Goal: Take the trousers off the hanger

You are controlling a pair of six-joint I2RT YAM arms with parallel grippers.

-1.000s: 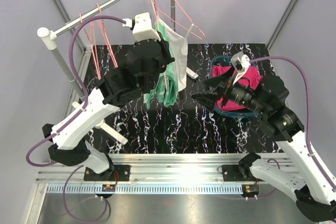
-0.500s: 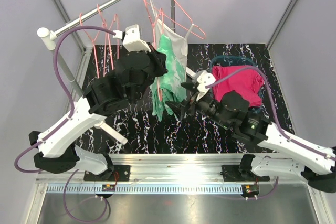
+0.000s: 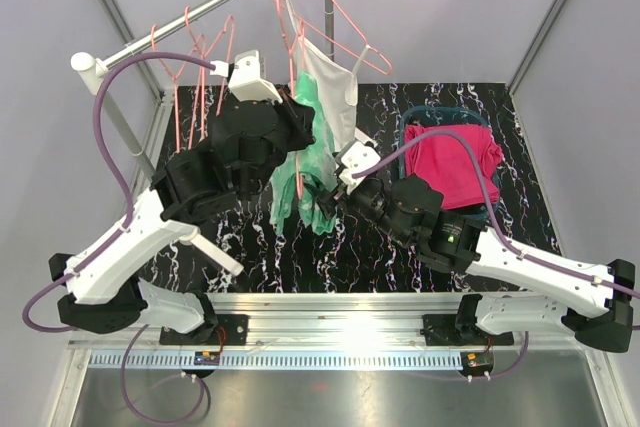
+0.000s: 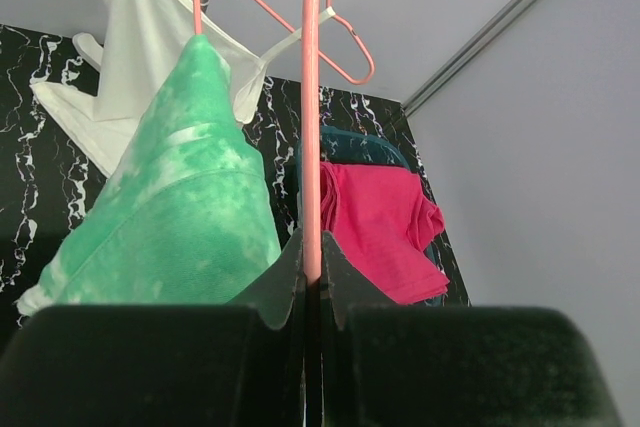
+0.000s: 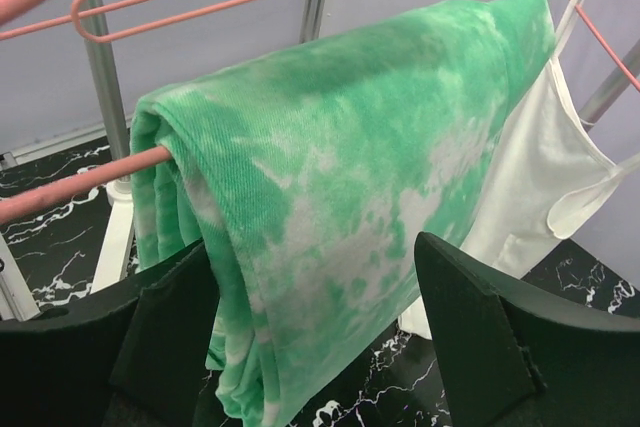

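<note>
Green-and-white mottled trousers (image 5: 340, 177) hang folded over the bar of a pink hanger (image 4: 311, 127), just in front of the white tank top (image 5: 530, 177). My left gripper (image 4: 311, 282) is pinched tight on the hanger's wire. My right gripper (image 5: 315, 277) is spread wide, with the hanging fold sitting between its fingers, not clamped on anything as far as I can see. Pink trousers (image 3: 455, 162) lie in the teal basket (image 3: 440, 110) off to the right.

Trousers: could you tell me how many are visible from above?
2: the green mottled pair draped over a pink hanger, centre; the magenta pair in the basket, right. Others may be hidden.
</note>
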